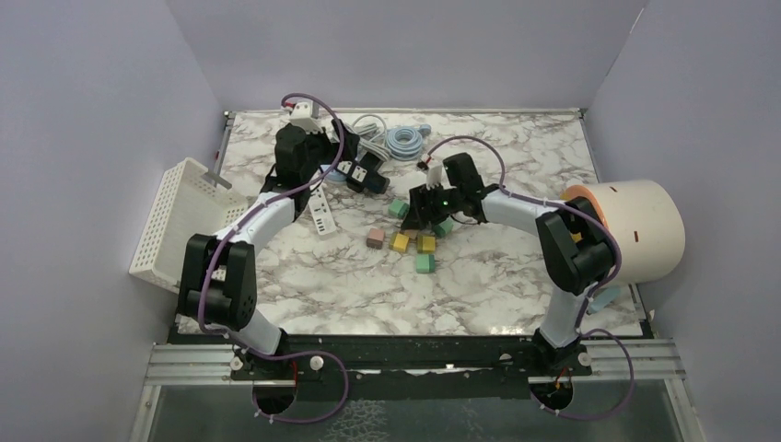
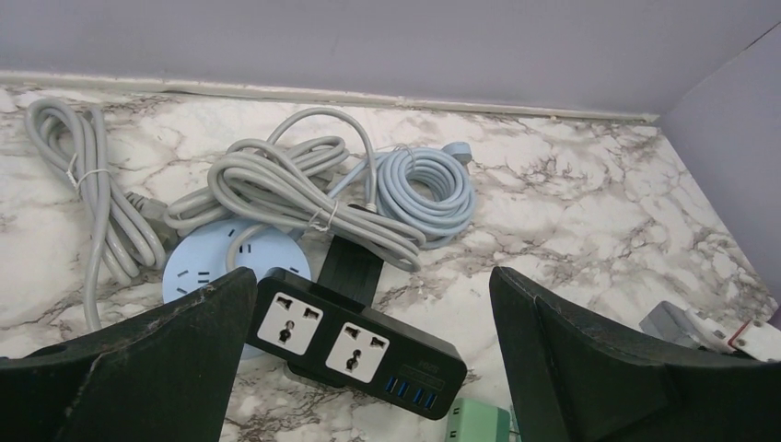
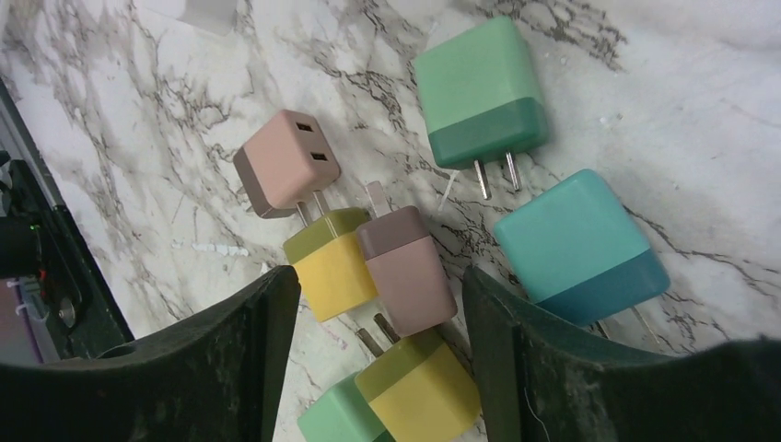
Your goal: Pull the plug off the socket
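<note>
The black socket strip [image 2: 355,341] lies on the marble between my left gripper's [image 2: 373,368] wide-open fingers, untouched; both its white outlets show empty. From above the strip [image 1: 367,175] sits just ahead of that gripper. My right gripper [image 3: 378,350] stands open over a pile of loose plugs on the table. A yellow plug [image 3: 424,391] and a pink-brown plug [image 3: 405,272] lie between its fingers, neither one gripped. Another yellow plug [image 3: 336,267], a green one [image 3: 479,92] and a teal one [image 3: 576,244] lie around them. In the top view this gripper [image 1: 425,210] hovers over the pile.
Grey cable bundles [image 2: 276,184], a light blue coil [image 2: 424,189] and a round pale blue socket [image 2: 198,258] lie behind the strip. A white power strip [image 1: 320,214] and a white basket [image 1: 170,221] are at the left, a cream cylinder [image 1: 635,226] at the right.
</note>
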Tool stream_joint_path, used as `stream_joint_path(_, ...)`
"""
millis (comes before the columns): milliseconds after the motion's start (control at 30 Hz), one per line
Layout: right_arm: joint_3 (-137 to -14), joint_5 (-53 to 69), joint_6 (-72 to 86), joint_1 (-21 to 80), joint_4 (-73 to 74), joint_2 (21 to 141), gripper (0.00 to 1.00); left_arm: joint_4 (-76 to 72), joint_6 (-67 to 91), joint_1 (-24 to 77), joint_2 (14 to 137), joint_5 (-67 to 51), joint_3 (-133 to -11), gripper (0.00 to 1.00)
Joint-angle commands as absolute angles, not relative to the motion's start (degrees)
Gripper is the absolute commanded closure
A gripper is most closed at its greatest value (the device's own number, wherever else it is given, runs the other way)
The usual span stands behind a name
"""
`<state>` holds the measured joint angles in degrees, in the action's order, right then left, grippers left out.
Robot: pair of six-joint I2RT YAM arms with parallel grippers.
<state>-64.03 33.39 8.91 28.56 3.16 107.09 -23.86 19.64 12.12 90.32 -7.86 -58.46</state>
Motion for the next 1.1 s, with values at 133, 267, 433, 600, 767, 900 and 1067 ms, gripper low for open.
stream_joint_path(133,-61.3,23.5,9.8,29.0,-2.8,95.8,0.23,-24.4,19.6,12.3,85.1,-9.3,-57.1,0.01)
stream_joint_path(267,-58.2,15.9,11.1,29.0,-7.2,90.1,0.0,-23.3,21.1,12.3,83.9,-10.3,-57.8,0.01)
stream_joint_path(433,-53.9,4.8,12.8,28.9,-13.1,82.3,0.0,-19.0,19.3,12.2,80.4,-10.6,-58.4,0.01)
stream_joint_path(600,-52.1,-4.7,14.5,29.0,-14.6,76.8,0.0,-14.8,14.1,12.2,74.6,-8.5,-57.2,0.01)
stream_joint_path(767,-47.7,-13.9,18.3,29.0,-17.4,69.1,0.0,-20.7,11.0,12.2,63.3,-4.7,-47.4,0.01)
stream_joint_path(900,-45.0,-19.6,17.9,29.0,-19.1,65.4,0.0,-22.5,9.0,12.3,57.6,-1.3,-42.4,0.01)
stream_joint_path(1067,-45.6,-20.3,18.4,29.0,-17.9,66.5,0.0,-23.4,6.8,12.2,55.5,0.2,-41.0,0.01)
